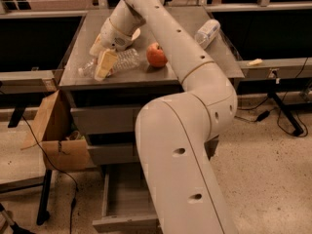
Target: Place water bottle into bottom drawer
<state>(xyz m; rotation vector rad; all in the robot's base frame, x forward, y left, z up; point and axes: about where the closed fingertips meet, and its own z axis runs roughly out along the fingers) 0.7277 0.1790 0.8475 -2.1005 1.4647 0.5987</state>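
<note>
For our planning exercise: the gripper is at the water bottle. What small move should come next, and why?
Probably a short lift straight up, once the hold is sure. The gripper is down at the water bottle, which lies on its side on the cabinet top beside the apple; the bottom drawer already stands open below.

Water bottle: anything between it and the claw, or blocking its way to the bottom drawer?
Nothing visible. The claw is at the water bottle on the cabinet top; the bottom drawer stands open below.
</note>
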